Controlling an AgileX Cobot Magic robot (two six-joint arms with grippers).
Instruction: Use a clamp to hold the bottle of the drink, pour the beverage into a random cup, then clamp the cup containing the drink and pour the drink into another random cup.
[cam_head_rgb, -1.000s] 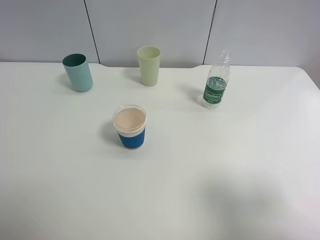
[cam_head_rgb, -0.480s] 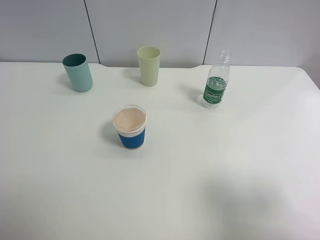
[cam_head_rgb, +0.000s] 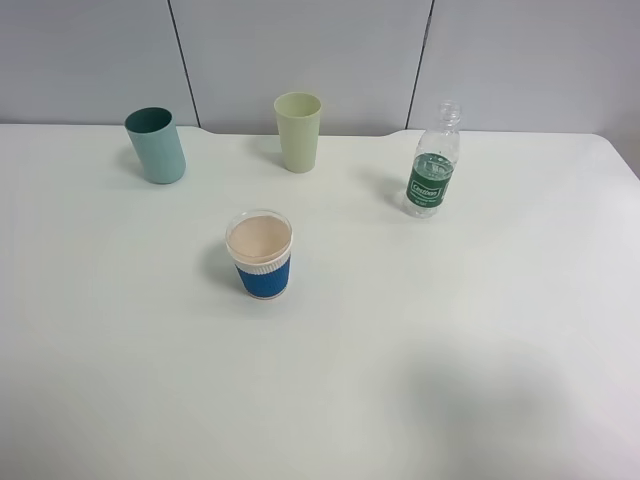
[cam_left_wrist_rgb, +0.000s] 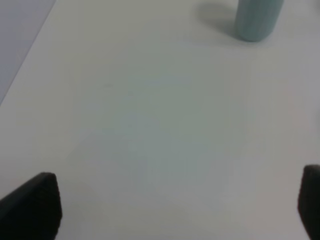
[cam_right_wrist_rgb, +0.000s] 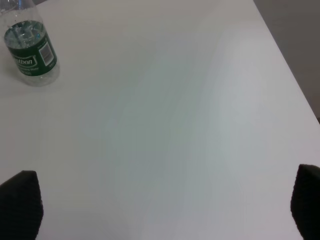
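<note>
A clear bottle with a green label (cam_head_rgb: 432, 165) stands uncapped at the back right of the white table; it also shows in the right wrist view (cam_right_wrist_rgb: 29, 52). A teal cup (cam_head_rgb: 156, 146) stands at the back left and shows in the left wrist view (cam_left_wrist_rgb: 256, 19). A pale green cup (cam_head_rgb: 298, 131) stands at the back middle. A blue-sleeved paper cup (cam_head_rgb: 261, 255) stands nearer the front. My left gripper (cam_left_wrist_rgb: 180, 207) and right gripper (cam_right_wrist_rgb: 165, 207) are open and empty, above bare table, far from the objects. Neither shows in the exterior view.
The white table (cam_head_rgb: 450, 330) has a right edge seen in the right wrist view (cam_right_wrist_rgb: 287, 75) and a left edge in the left wrist view (cam_left_wrist_rgb: 27, 55). A grey panelled wall (cam_head_rgb: 300, 55) stands behind the table.
</note>
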